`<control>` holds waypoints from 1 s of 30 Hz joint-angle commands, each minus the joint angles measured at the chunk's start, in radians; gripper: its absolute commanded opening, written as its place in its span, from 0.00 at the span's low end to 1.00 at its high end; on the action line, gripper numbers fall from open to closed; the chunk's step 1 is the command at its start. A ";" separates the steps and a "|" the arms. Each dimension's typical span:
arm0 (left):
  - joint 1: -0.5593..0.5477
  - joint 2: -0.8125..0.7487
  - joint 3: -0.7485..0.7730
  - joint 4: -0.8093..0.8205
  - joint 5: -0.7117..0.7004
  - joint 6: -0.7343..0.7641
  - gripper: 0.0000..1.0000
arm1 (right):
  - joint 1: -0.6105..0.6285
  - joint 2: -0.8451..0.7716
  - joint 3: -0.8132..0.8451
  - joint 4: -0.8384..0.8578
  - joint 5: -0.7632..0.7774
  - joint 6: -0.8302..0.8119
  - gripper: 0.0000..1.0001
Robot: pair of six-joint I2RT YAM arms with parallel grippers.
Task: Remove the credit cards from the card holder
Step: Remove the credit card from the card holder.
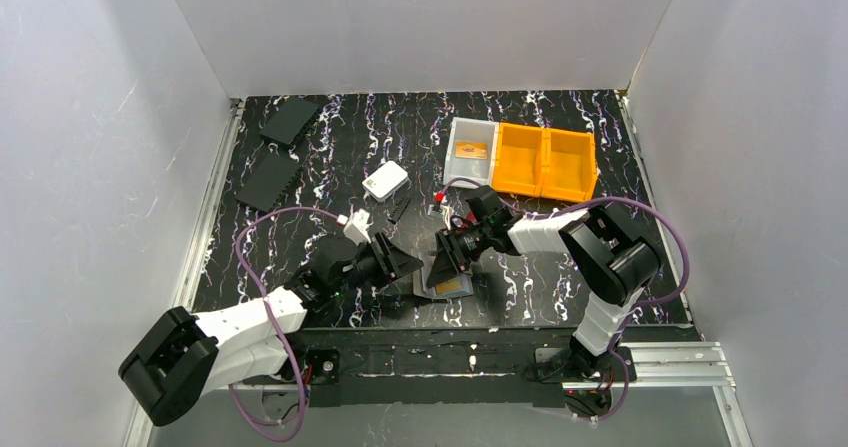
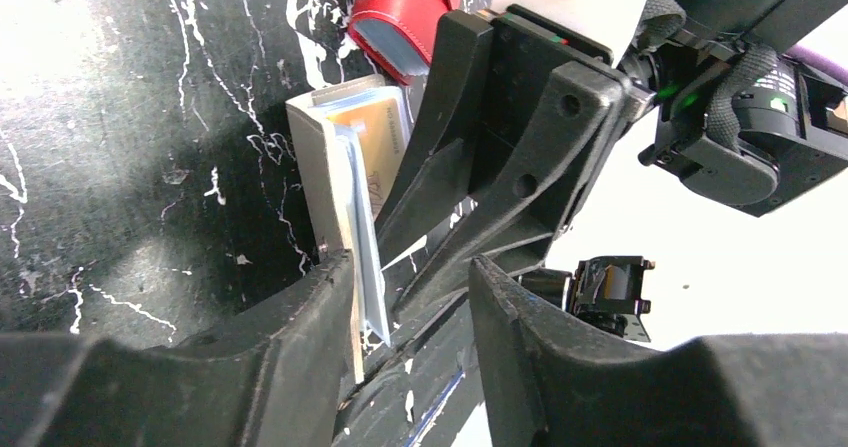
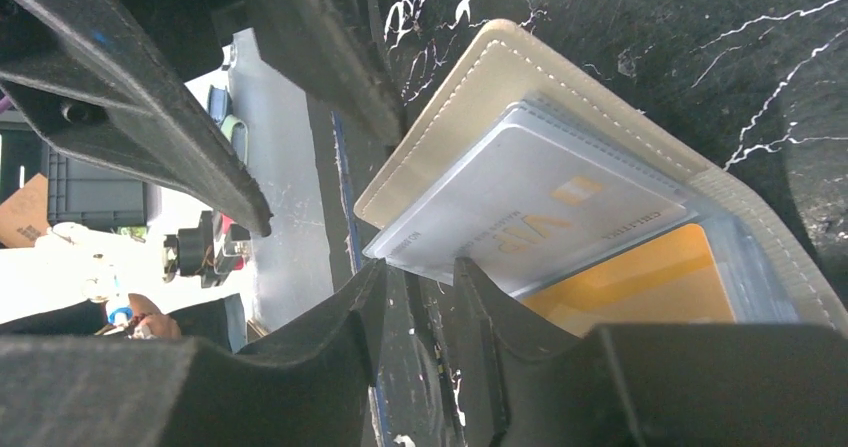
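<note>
Card holder (image 3: 470, 87) on the counter (image 3: 650, 27): left pincer (image 2: 415, 277) straddled its edge, right pincer (image 3: 418, 267) the silvery card (image 3: 540, 197); you could not tell either's grip. Weak pinching risked dragging the holder.

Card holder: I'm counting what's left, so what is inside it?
In the card holder, a grey card lies on top, with an orange card partly under it. Anything deeper is covered.

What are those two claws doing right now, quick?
Left gripper: open, jaws astride the card holder edge, not clamped.
Right gripper: open, at the silvery card edge, gripping nothing.
</note>
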 commanded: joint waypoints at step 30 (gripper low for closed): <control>0.004 0.167 0.109 -0.092 0.133 0.066 0.29 | 0.006 0.069 0.077 -0.097 0.038 -0.088 0.23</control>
